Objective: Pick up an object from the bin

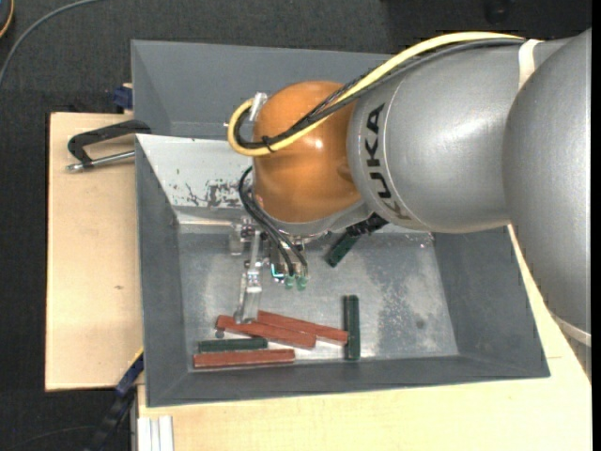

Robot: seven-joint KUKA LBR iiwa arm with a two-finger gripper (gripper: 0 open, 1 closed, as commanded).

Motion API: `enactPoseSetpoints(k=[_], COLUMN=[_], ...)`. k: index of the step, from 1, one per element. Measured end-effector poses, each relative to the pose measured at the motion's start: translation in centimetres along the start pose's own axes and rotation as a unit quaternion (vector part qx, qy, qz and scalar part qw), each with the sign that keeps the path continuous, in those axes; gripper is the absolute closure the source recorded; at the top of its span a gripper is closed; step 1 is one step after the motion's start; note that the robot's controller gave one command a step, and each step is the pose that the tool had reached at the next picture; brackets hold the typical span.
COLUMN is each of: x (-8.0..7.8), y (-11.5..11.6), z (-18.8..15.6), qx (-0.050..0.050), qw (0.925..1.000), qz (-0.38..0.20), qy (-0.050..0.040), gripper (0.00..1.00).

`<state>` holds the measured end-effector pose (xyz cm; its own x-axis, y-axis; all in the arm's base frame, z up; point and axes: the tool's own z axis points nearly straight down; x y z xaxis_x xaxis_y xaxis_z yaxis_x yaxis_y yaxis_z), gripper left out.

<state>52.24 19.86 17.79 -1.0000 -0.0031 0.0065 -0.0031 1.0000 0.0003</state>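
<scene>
Several red and green sticks (pixel 291 327) are heaped at the near side of the scuffed grey bin (pixel 158 289), dark carpet (pixel 75 54) beyond. The claw (pixel 252 287) is poised over their left end; its state cannot be told.

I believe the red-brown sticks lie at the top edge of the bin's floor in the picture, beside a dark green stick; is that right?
Not quite. The camera view shows the red-brown sticks at the bottom edge of the bin floor, not the top. A dark green stick does lie beside them.
</scene>
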Motion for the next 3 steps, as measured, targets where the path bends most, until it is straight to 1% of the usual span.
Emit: enactPoseSetpoints(k=[1, 2, 3], x=[2.8, -4.9, 1.8], y=[-8.1, -10.7, -16.4], z=[11.2, 7.4, 6.2], qx=[0.001, -0.001, 0.001], qw=[0.9989, 0.9999, 0.9964], qz=[-0.047, 0.004, -0.085], qy=[0.0001, -0.0093, -0.0025], gripper=[0.00, 0.00, 0.00])
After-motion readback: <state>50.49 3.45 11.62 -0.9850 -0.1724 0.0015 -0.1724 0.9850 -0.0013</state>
